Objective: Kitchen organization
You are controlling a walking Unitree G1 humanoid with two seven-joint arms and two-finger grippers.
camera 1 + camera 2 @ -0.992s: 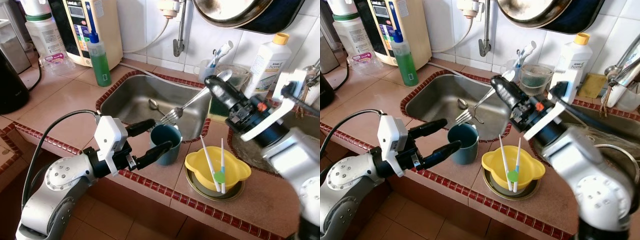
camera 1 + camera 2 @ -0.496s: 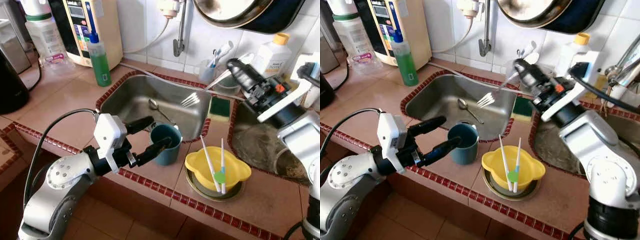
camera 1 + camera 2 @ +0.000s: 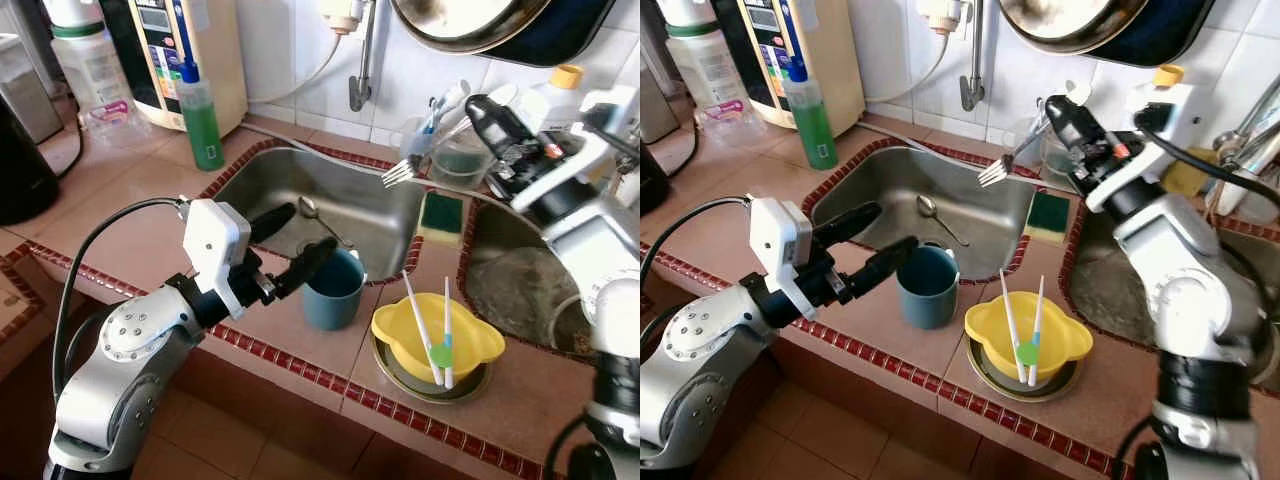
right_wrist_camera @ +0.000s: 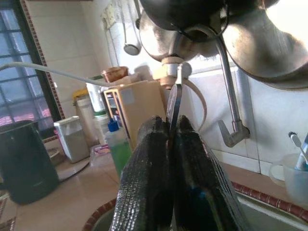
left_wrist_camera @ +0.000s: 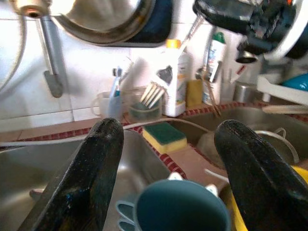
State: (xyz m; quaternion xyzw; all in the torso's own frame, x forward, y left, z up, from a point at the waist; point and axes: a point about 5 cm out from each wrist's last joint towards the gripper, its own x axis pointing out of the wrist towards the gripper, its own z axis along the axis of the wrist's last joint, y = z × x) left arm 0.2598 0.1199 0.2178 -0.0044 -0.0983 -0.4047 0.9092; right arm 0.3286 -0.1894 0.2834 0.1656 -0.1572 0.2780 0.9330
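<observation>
At left, our left gripper [image 3: 290, 245] hovers with fingers spread wide beside the teal cup [image 3: 332, 289], which stands on the counter edge before the sink [image 3: 330, 195]. At right, our right gripper [image 3: 1058, 112] pinches a fork [image 3: 1002, 165] raised above the sink's back rim, near the toothbrush cup [image 3: 418, 135]. We judge we should carry the fork level and lower it slowly, tines first.

My tiled counter [image 3: 130, 205] fills the frame's lower left, a steel sink [image 3: 330, 205] sunk into its centre. A teal cup [image 3: 332, 290] stands at centre, a yellow bowl [image 3: 435, 340] holding chopsticks lower right, a green sponge [image 3: 440, 215] right of centre, a green soap bottle [image 3: 198, 110] upper left
</observation>
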